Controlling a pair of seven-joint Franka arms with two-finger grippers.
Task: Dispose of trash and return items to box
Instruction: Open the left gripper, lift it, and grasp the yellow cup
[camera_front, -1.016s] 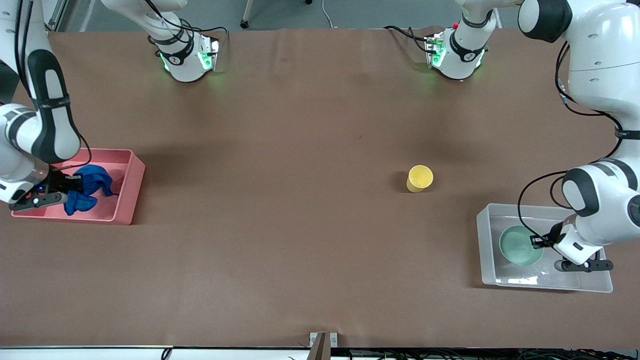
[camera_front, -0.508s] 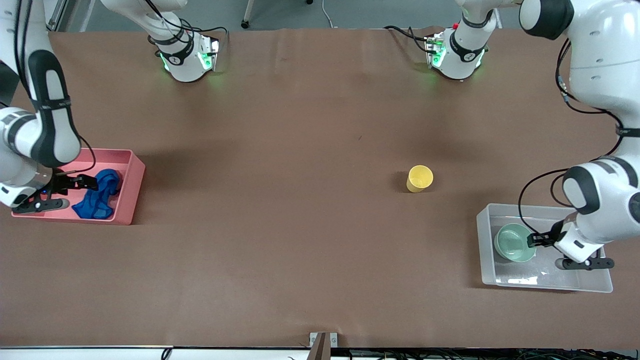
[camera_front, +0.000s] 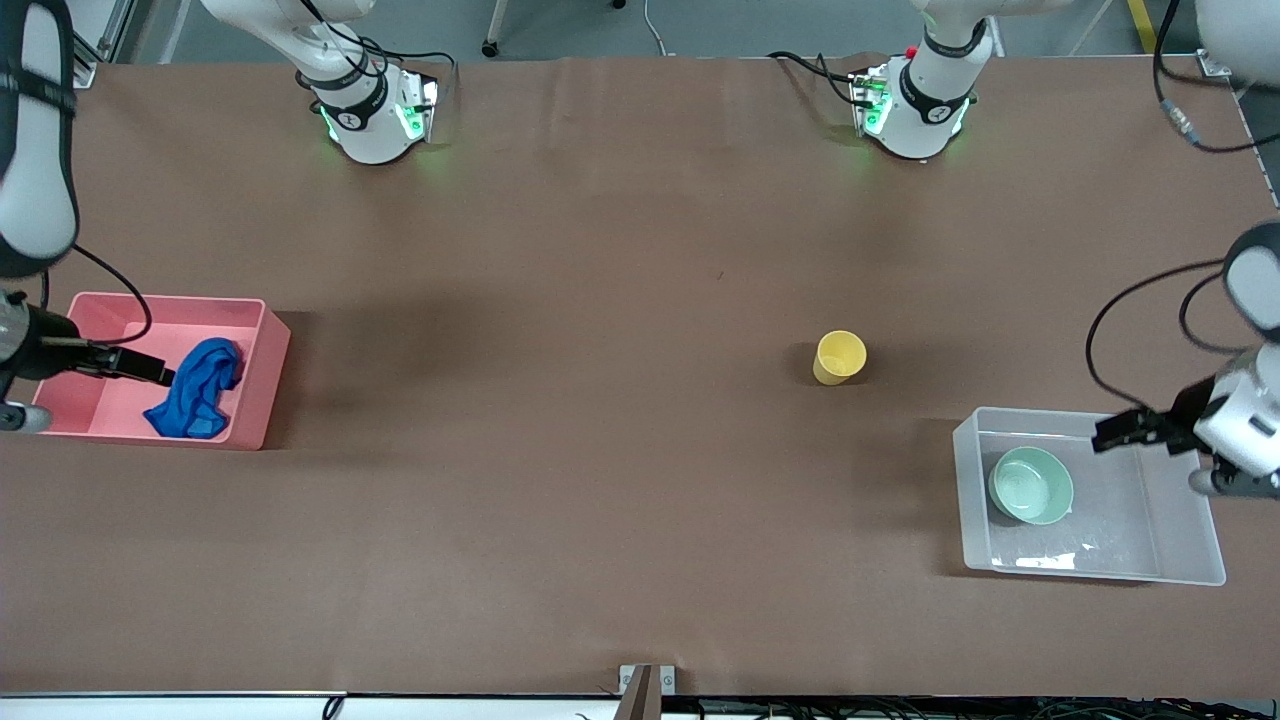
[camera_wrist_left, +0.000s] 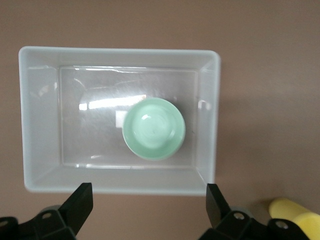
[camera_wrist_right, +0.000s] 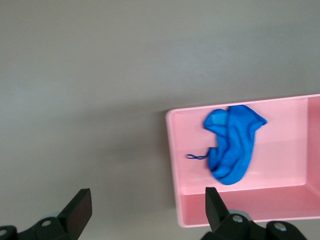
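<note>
1. Since the blue rag (camera_front: 195, 390) lies in the pink bin (camera_front: 262, 385) at the right arm's table edge, we hold the right gripper (camera_front: 150, 369) open, empty, over it.
2. We hold the left gripper (camera_front: 1110, 436) open, empty, over the clear box (camera_front: 1180, 565) containing the green bowl (camera_front: 1031, 485).
3. We judge the yellow cup (camera_front: 838, 357), mid-table, remains for boxing.

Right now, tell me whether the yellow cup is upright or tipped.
Upright: the yellow cup stands on the table with its open mouth facing up, outside the clear box.
</note>
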